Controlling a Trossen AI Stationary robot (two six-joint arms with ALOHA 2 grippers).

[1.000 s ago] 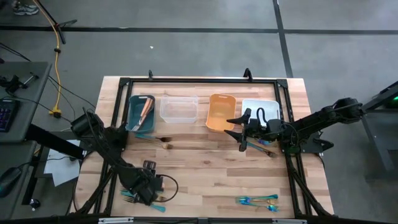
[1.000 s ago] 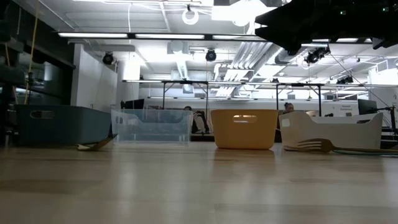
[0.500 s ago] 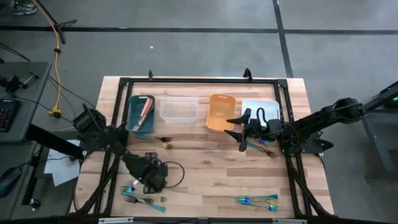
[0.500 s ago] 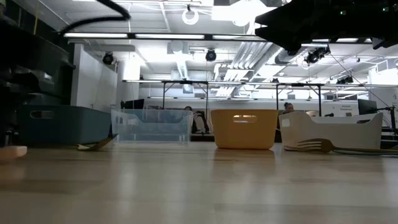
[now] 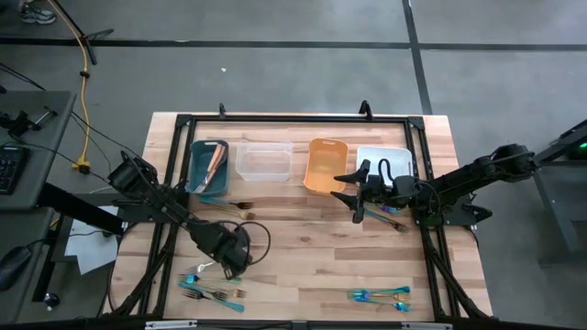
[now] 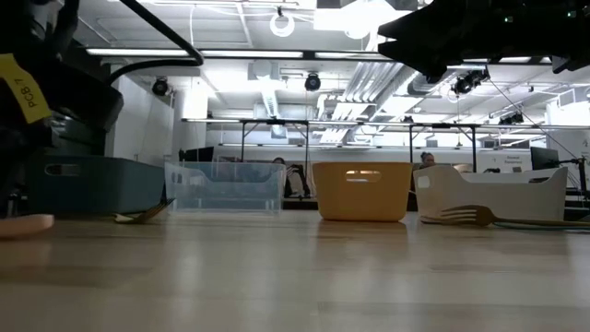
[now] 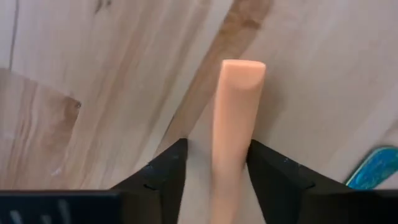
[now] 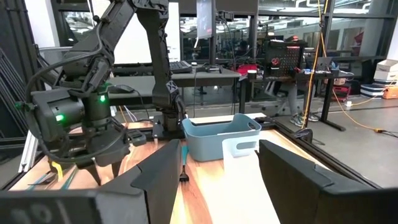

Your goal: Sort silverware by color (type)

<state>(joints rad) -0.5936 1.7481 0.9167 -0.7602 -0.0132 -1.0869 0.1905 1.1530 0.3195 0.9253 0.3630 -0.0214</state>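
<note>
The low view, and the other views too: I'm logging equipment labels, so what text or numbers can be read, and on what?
"PC8 7", as far as it reads: yellow tag on the dark arm hardware at the low view's left edge.
Monitor screens beyond the table in the right wrist view: too blurred to read.
Nothing else legible.

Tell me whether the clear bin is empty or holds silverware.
Empty, as far as shown: the high view shows only bare bottom in the clear bin; the low view shows nothing inside.

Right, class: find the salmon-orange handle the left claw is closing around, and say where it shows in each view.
High view: hidden under the left claw, lower left.
Low view: salmon-orange handle tip at far left edge, on the table.
Left wrist view: handle centre, between the fingers.
Right wrist view: not in it.
Shared landmark: dark teal bin.
</note>
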